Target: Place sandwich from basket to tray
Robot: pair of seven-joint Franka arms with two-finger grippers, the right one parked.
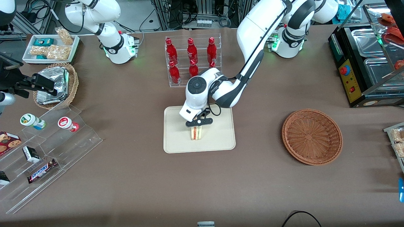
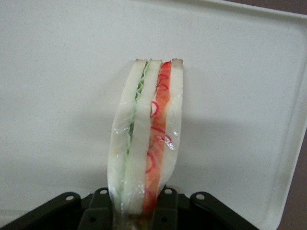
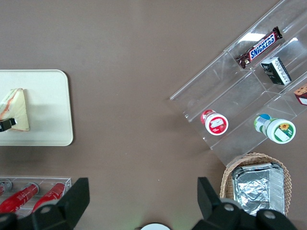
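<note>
Now pincer (image 1: 198, 125) low over tray (image 1: 176, 142) — releasing sandwich (image 1: 197, 133).

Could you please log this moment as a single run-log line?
end effector: over tray, releasing sandwich | sandwich: on tray | basket: empty

Left arm: reaches from its base at upper right of the front view down to frame centre, wrist bent downward. Gripper (image 1: 199, 123): pointing down, fingers (image 2: 165, 203) releasing the sandwich (image 1: 196, 132).
</note>
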